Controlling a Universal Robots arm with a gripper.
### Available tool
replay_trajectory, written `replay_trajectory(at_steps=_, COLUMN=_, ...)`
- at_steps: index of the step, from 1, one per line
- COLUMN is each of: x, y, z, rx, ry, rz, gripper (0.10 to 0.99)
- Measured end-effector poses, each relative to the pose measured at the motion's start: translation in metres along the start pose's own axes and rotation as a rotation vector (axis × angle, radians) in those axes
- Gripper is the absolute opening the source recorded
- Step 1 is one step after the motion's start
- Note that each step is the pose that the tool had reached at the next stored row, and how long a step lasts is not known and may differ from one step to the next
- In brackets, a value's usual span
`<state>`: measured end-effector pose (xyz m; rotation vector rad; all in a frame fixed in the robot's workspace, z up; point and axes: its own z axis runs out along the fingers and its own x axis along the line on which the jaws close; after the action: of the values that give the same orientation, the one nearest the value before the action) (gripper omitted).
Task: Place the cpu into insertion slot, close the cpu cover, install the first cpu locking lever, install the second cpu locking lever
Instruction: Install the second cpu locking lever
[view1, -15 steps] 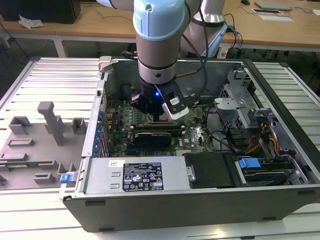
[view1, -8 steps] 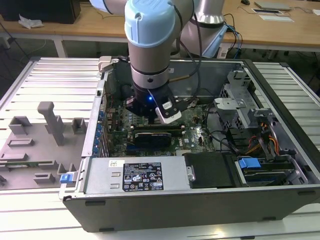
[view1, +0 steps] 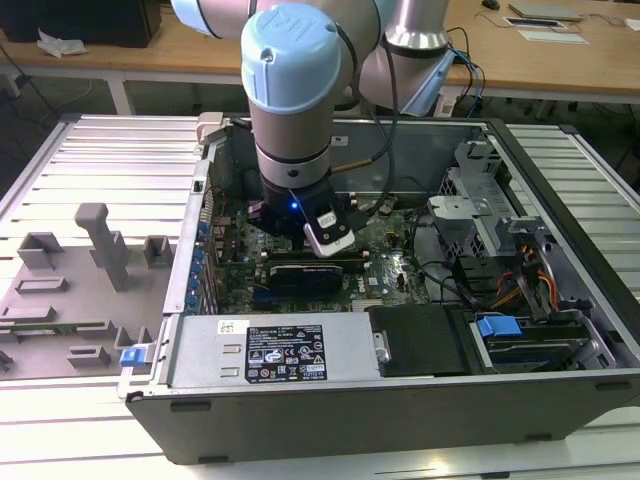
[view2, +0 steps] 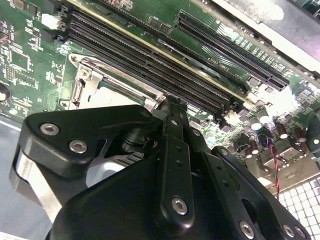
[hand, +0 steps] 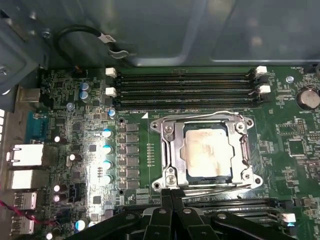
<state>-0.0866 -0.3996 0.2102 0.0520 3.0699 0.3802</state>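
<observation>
The cpu (hand: 207, 152), a pale silvery square, lies flat in the insertion slot (hand: 184, 150). The grey metal cpu cover (hand: 170, 145) lies down around it as a frame. A thin wire locking lever (hand: 200, 116) runs along one side of the frame and another lever (hand: 220, 185) along the opposite side. My gripper (hand: 171, 194) is shut, its black fingertips pressed together right at the socket's edge by that second lever's end. In the second wrist view the gripper (view2: 170, 104) points down beside the cover's corner (view2: 92, 75). The arm's wrist (view1: 295, 205) hangs inside the open computer case.
Long black memory slots (hand: 185, 87) lie beside the socket, more of them (hand: 240, 204) on its other side. Capacitors (hand: 106, 150), rear ports (hand: 22, 155) and a black cable (hand: 80, 35) are close. A black expansion card (view1: 310, 272), power supply (view1: 270, 350) and drive cage (view1: 480, 225) crowd the case.
</observation>
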Motion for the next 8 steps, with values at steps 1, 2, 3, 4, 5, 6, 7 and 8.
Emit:
replay_trajectory(at_steps=1, x=0.0008, y=-0.0005, z=0.0017, rx=-0.001, ry=0.0, rz=0.0, gripper=0.106)
replay_trajectory(at_steps=2, x=0.0014, y=-0.001, z=0.0037, rx=-0.004, ry=0.0002, rz=0.0, gripper=0.106)
replay_trajectory(at_steps=3, x=0.0018, y=-0.0013, z=0.0047, rx=-0.005, ry=0.0002, rz=0.0, gripper=0.106)
replay_trajectory(at_steps=4, x=0.002, y=-0.0015, z=0.0052, rx=-0.007, ry=0.0003, rz=0.0, gripper=0.106)
replay_trajectory(at_steps=5, x=0.003, y=-0.0016, z=0.0061, rx=-0.01, ry=0.0002, rz=0.001, gripper=0.106)
replay_trajectory(at_steps=6, x=0.0037, y=-0.0017, z=0.0063, rx=-0.012, ry=0.0004, rz=0.001, gripper=0.106)
replay_trajectory(at_steps=7, x=0.0044, y=-0.0018, z=0.0066, rx=-0.013, ry=0.0004, rz=0.001, gripper=0.106)
replay_trajectory(at_steps=8, x=0.005, y=-0.002, z=0.0073, rx=-0.017, ry=0.0005, rz=0.001, gripper=0.106)
